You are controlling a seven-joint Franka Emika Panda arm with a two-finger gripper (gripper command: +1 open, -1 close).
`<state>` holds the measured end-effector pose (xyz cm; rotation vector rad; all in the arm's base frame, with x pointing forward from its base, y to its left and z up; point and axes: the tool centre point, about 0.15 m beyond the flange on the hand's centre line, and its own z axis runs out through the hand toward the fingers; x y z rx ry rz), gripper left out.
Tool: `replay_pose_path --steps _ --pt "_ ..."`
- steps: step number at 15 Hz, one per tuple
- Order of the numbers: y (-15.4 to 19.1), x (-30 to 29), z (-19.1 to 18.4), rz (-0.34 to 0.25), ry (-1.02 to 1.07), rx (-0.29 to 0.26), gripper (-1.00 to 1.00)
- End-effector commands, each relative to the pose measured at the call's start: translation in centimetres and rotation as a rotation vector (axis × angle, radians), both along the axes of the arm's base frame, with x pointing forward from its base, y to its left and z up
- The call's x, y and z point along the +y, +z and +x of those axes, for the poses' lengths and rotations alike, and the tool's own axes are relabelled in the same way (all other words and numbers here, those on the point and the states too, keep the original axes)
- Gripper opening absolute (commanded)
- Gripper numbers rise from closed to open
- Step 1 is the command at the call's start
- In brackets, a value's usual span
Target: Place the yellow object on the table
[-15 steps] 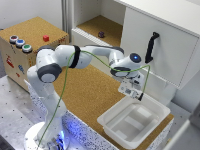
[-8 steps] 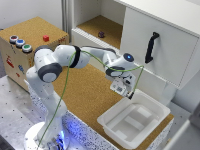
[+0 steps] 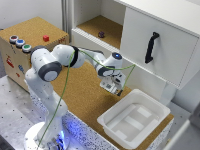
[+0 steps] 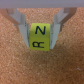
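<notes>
We're in the carry-and-lower step: the gripper (image 3: 113, 89) hangs over the table (image 3: 85, 102), just at ten o'clock from the white bin (image 3: 134, 119), and the yellow object (image 4: 39, 36) sits squarely between its fingers (image 4: 21, 26). The wrist view shows it as a small yellow block with black letters on its faces, pinched on both sides, jaws closed to just its width, nothing but cork under it. It doesn't touch the surface yet. Next move, by my reckoning: ease straight down until the block meets the cork, then part the fingers and lift away cleanly.
</notes>
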<state>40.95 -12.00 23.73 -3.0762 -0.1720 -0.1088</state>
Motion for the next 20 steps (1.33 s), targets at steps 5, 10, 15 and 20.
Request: replay_pose_path --steps 5,10,15,20 --pt "1.9 0.8 -0.2 -0.062 0.001 -0.116 1.00" --pt "1.9 0.8 -0.2 -0.062 0.001 -0.116 1.00" --pt "3.2 -0.2 1.5 -0.042 0.067 -0.100 1.00" --pt "5.3 -4.1 0.6 -0.023 0.093 -0.118 1.00"
